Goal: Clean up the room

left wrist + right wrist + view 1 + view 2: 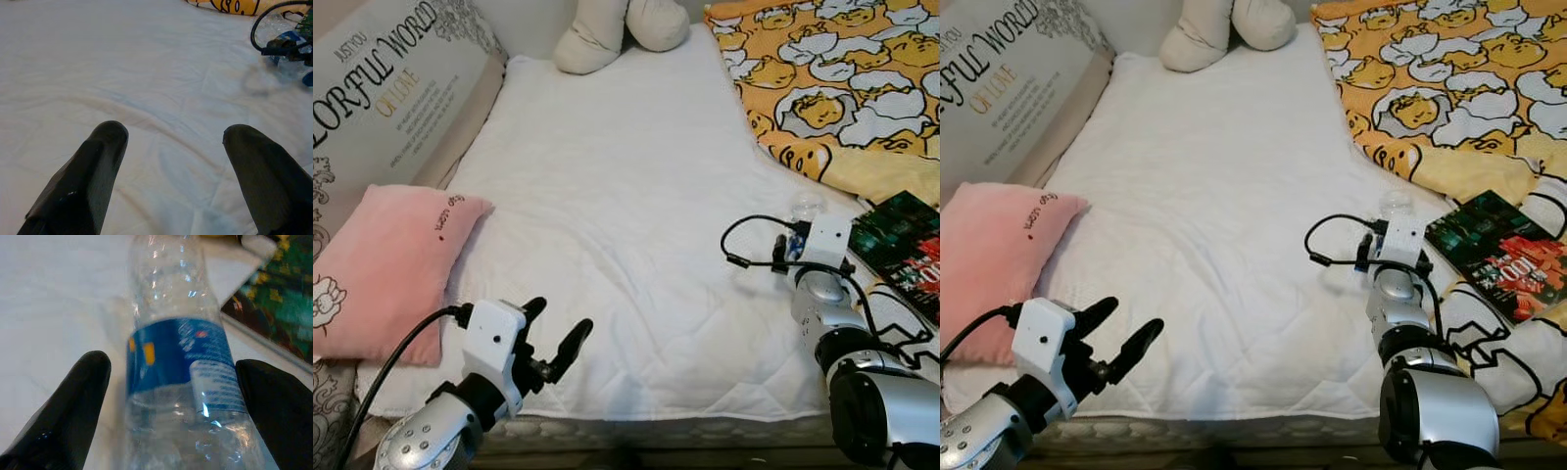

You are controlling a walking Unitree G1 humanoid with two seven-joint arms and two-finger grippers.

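A white bed spreads ahead, with a yellow blanket over its right side and a pink pillow at its left edge. A dark book lies on the blanket near the right arm. A clear bottle with a blue label lies on the bed between the spread fingers of the right gripper, not yet clasped. The left gripper hovers released over the bed's near edge.
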